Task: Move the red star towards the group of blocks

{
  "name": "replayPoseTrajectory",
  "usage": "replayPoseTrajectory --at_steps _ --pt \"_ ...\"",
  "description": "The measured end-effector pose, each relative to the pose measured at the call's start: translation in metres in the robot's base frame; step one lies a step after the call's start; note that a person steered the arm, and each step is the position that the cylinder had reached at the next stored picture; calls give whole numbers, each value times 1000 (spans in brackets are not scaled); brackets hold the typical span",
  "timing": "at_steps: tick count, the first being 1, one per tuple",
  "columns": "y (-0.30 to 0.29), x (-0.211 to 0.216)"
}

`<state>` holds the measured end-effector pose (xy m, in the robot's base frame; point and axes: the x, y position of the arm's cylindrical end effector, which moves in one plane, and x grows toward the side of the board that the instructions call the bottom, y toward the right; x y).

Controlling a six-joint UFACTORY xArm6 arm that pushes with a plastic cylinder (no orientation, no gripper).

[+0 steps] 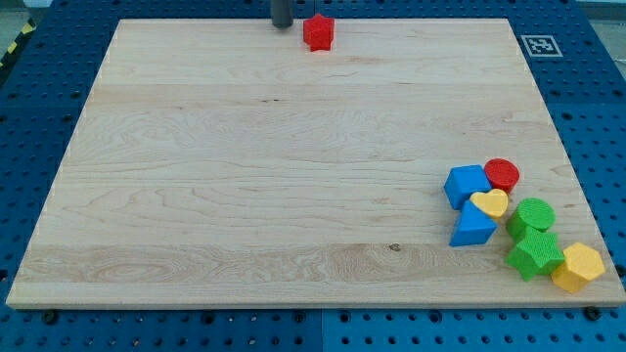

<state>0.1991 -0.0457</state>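
Sitting almost against the top edge of the wooden board (293,176), the red star (318,31) lies a little right of centre along that edge, with the tip (282,25) of the dark rod just beside it on the view's left, a narrow gap between the two. The arm carries no jaws at all — only this rod, of which just the lower end shows, cut off by the view's top. Below and to either side of the star the board runs bare across its whole middle and left half. The group sits well apart from the star, crowded into the bottom right corner: a red cylinder (502,174), a blue cube (467,185) touching it on the left, a yellow heart (490,203) just below, a blue triangle (473,226), a green cylinder (534,215), a green star-like block (534,253), and a yellow hexagon (578,266) at the board's right edge. Counted by colour across the board — two red, two blue, two green, two yellow, eight blocks in all
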Motion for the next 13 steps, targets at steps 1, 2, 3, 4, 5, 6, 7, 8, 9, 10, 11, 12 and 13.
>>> replayPoseTrajectory --at_steps 1,2,3,4,5,6,7,8,9,10,11,12,13 --pt "17 11" --pt "66 17" --pt "92 38" --pt "92 80" --pt "92 120" --pt "92 164" --pt "88 208" --pt "82 250" --pt "69 285" --pt "25 295" --pt "3 315" --pt "23 322" --pt "58 322"
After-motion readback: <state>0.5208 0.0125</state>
